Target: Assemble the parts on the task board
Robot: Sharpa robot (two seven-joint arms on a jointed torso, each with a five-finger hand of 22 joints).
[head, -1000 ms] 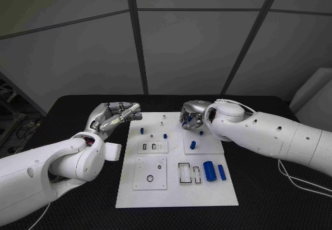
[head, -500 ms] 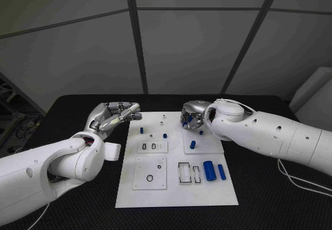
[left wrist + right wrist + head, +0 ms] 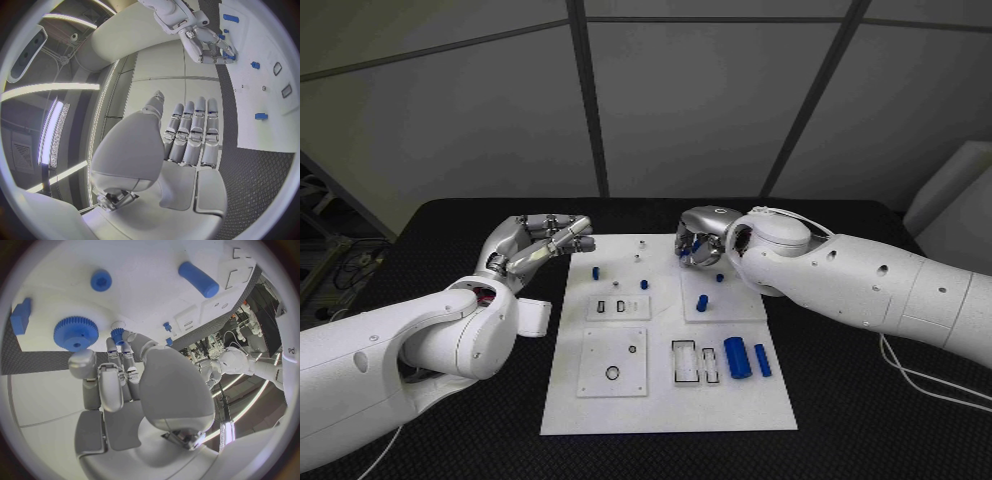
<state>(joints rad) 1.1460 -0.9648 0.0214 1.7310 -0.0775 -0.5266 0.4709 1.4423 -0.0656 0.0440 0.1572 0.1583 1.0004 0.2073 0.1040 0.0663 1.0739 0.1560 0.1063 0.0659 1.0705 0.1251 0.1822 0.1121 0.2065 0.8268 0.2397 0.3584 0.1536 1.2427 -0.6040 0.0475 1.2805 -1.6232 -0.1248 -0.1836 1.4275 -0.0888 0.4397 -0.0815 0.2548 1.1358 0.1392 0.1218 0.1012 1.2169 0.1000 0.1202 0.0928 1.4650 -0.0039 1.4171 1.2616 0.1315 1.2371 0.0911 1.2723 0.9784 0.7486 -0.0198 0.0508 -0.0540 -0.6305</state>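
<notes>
The right hand's fingertips [image 3: 119,342] pinch a small blue gear [image 3: 117,335], holding it just above the white task board [image 3: 668,400] near its far right corner; the other fingers curl in beside it. In the right wrist view a larger blue gear [image 3: 75,333] sits on the board just beside the held one, with a blue round part [image 3: 100,280] further off and a blue cylinder [image 3: 198,279] well apart from both. The right hand [image 3: 698,243] hovers over the far end of the board. The left hand [image 3: 542,243] hangs above the black table [image 3: 877,420] just beside the board's far left edge, its fingers [image 3: 190,132] loosely apart and holding nothing. Nearer the robot, two blue cylinders [image 3: 746,357] lie side by side on the board's right half, next to a rectangular slot [image 3: 685,362].
</notes>
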